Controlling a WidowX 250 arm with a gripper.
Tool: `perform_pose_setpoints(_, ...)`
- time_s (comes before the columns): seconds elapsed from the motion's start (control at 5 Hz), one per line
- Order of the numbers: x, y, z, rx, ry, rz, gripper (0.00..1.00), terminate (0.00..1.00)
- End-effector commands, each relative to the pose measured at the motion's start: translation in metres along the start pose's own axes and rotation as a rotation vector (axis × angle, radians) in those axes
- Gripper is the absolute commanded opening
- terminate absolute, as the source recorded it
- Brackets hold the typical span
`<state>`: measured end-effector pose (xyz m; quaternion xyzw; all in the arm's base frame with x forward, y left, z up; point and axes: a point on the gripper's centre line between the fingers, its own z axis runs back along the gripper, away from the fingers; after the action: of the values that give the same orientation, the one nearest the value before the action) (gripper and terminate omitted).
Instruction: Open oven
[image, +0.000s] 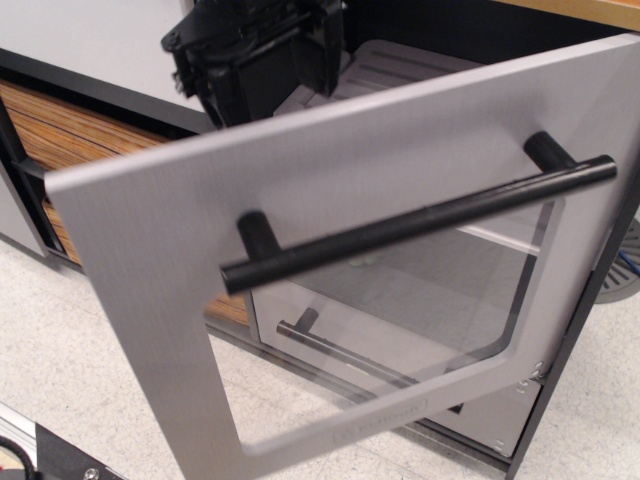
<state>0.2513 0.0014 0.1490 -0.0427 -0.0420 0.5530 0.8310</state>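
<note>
The oven door (200, 220) is brushed grey with a rounded clear window (400, 310) and a long black bar handle (420, 225). It hangs partly open, tilted outward and down toward the camera, hinged along its lower right. A small logo (378, 422) sits at its bottom edge. My black gripper (255, 50) is behind the door's top edge, at the upper left of the oven opening. Its fingers are partly hidden behind the door, so I cannot tell whether they are open or shut. A grey oven shelf (390, 65) shows inside.
Orange wood-grain drawers (80, 130) stand left of the oven. A shorter grey drawer with a black bar handle (330, 345) sits below, seen through the window. The speckled floor (100, 370) lies in front. A wooden countertop edge (590, 10) is at the top right.
</note>
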Motion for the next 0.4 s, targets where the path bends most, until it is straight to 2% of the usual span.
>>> perform_pose_setpoints(0.0,-0.022,0.002,-0.008,-0.051,0.023,-0.044,1.0,0.0)
perform_pose_setpoints(0.2,-0.041,-0.003,-0.023,-0.021,0.02,-0.114,1.0,0.0)
